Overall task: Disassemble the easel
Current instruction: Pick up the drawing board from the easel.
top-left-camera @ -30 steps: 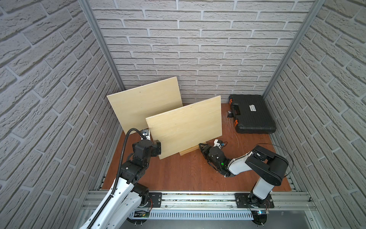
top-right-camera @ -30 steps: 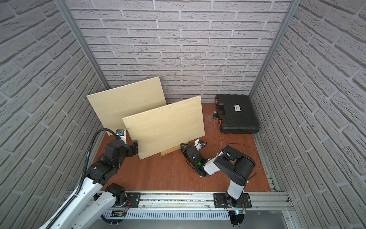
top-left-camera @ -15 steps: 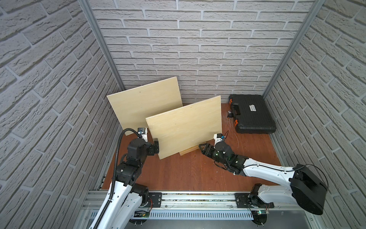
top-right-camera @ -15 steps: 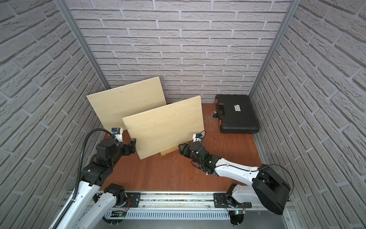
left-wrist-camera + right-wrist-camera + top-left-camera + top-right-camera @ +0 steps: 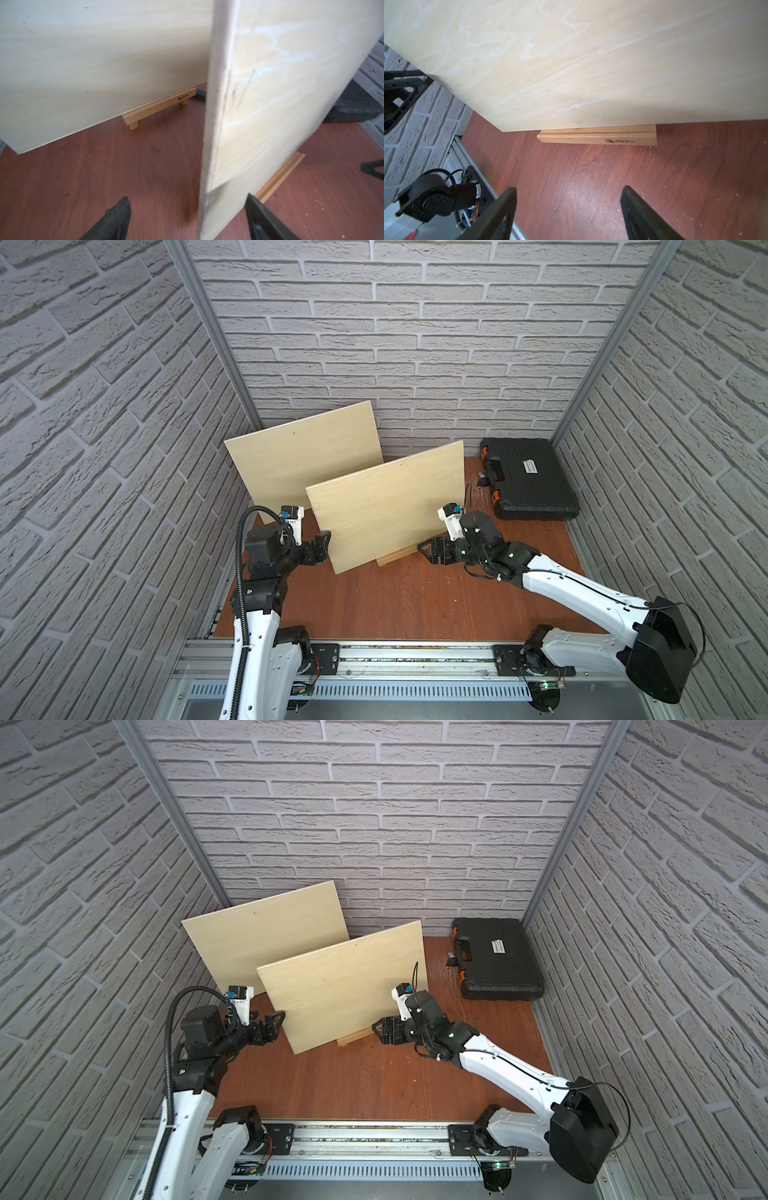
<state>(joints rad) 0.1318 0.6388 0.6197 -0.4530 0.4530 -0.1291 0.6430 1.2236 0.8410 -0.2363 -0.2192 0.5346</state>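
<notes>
Front plywood panel (image 5: 386, 506) stands mid-worktop (image 5: 395, 605), tilted back on the front easel (image 5: 392, 559). Only the easel's ledge shows, sticking out under the panel's bottom edge near the middle. In the right wrist view the panel's bottom edge sits on that ledge, which has a stamped logo on its face

Left tool (image 5: 323, 545) is at the panel's 9 o'clock side edge, jaws spread and straddling it, not pinching. In the left wrist view one finger (image 5: 256, 209) is right at the front face, touching or just off, can't tell. The other finger (image 5: 119, 214) is well clear behind the panel

Right tool (image 5: 426, 551) is low over the worktop at 4 o'clock of the panel, aimed at the ledge end. Its jaws are spread with nothing between them, and it is short of the easel

Rear plywood panel (image 5: 307, 460) is at 11 o'clock of the front one, on the rear easel (image 5: 160, 108), close to the back wall

Black tool case (image 5: 528, 481) lies flat and closed in the worktop's 2 o'clock corner
</notes>
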